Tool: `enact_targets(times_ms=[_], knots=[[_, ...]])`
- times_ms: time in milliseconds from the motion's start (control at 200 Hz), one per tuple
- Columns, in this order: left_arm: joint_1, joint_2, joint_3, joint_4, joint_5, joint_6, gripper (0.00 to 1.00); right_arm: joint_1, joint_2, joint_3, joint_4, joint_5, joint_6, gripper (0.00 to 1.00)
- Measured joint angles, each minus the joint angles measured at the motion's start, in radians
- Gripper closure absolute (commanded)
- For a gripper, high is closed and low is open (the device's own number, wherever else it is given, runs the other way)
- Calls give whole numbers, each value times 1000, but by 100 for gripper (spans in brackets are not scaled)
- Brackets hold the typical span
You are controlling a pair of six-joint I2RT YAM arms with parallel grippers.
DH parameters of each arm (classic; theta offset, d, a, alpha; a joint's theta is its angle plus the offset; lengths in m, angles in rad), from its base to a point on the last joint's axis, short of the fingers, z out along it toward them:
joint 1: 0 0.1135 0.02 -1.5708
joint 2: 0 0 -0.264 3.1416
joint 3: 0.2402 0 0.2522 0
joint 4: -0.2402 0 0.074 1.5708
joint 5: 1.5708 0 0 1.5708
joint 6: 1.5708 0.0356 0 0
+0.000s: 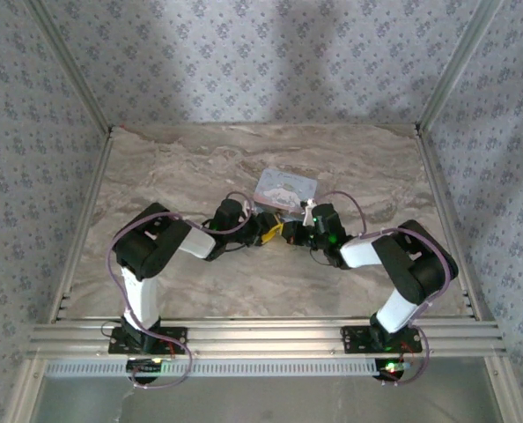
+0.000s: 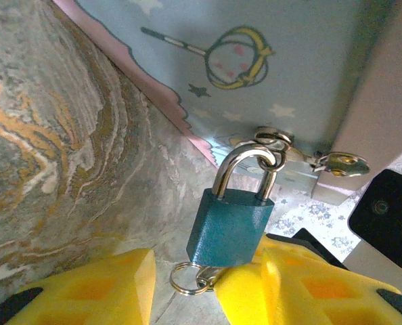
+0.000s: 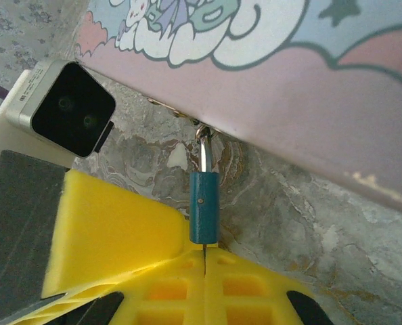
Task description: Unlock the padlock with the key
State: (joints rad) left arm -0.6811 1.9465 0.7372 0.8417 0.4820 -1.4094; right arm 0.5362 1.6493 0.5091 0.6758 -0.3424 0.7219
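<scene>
Nearest you, the right end effector (image 3: 204,261) is pinched shut just under the padlock (image 3: 204,215), which hangs from the box (image 3: 289,81) hasp. It seems to be holding the key (image 2: 206,274). The left end effector (image 2: 208,267) stands half open beside it, gripping nothing. Key looks seated — next, a steady twist.

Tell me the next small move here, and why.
Probably a small twist of the right tool, which looks shut on the key entering the underside of the padlock. The shackle sits closed through the hasp loop on the cartoon box, so the lock has not released yet.
</scene>
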Motion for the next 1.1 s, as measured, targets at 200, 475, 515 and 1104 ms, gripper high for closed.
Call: enact_targets(times_ms=[200, 475, 515, 1104], knots=[[-1, 7, 0, 27, -2, -18, 65, 0, 3, 0, 3, -3, 8, 100], [-3, 10, 1, 37, -12, -28, 76, -4, 3, 0, 6, -6, 21, 100], [-3, 12, 1, 39, -13, -29, 78, -6, 3, 0, 6, -6, 23, 100], [-3, 13, 1, 45, -30, -32, 75, -16, 3, 0, 9, -5, 35, 100]])
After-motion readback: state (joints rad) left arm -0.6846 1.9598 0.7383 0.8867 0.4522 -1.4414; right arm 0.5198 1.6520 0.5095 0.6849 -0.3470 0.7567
